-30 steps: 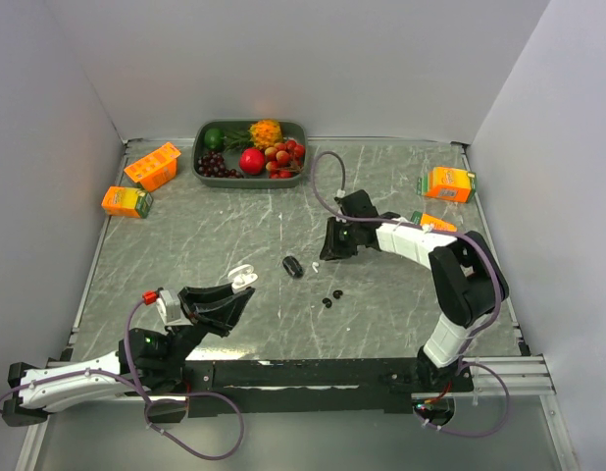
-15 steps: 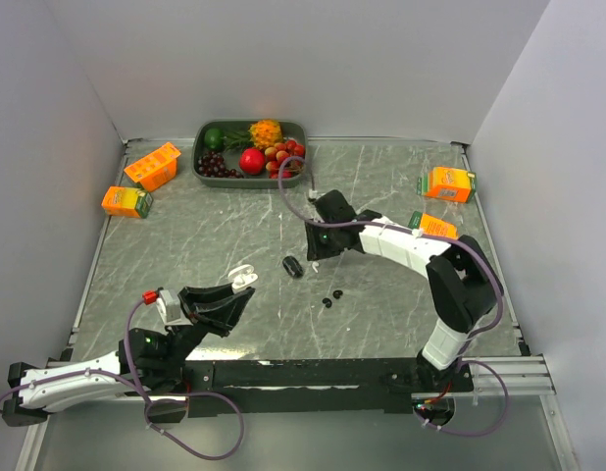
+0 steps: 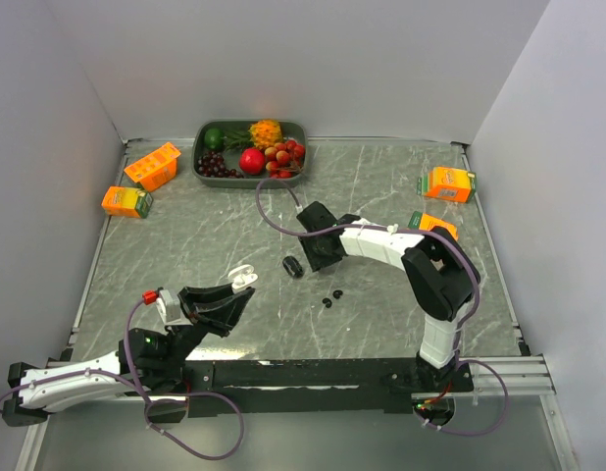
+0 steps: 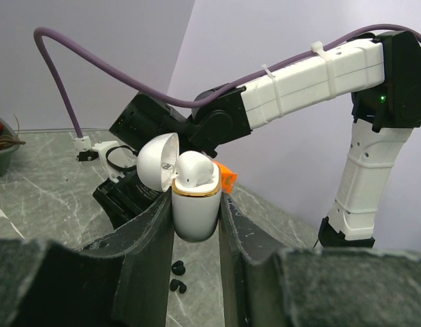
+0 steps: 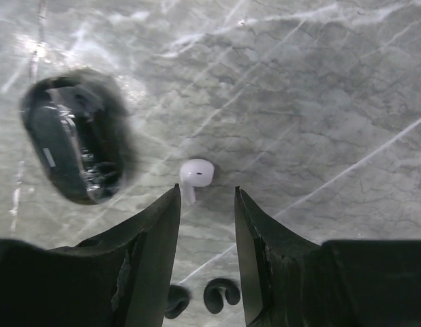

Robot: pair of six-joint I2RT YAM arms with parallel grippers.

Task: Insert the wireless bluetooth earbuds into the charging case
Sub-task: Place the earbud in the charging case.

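1. Grey marbled counter (image 3: 205, 235), walled in white, with a dark tray (image 3: 200, 162) at its back edge.
2. That tray holds dark grapes (image 3: 215, 165), a red fruit (image 3: 252, 160), a green fruit (image 3: 214, 137), an orange fruit (image 3: 266, 130) and some small reddish fruits (image 3: 283, 155).
3. The left cartons (image 3: 152, 165), two of them and orange, lie near the left wall. The right cartons (image 3: 448, 183), also two, lie near the right wall.
4. The left end effector (image 3: 234, 297) is clenched on a white case (image 4: 195, 211), held upright above the counter.
5. The case's lid (image 4: 158, 160) is hinged open, and a docked bud (image 4: 194, 169), white, sits in the top of the case.
6. The right end effector (image 5: 207, 194) hangs low over the middle of the counter, jaws parted and grasping nothing.
7. A loose bud (image 5: 195, 174), white, lies on the counter just beyond those fingertips, in line with the gap and untouched.
8. A dark oval object (image 5: 78, 143) lies near the loose bud. Its contents cannot be made out.
9. Two black buds (image 3: 331, 298) lie close together on the counter, nearer the arm bases, well apart from the white case.
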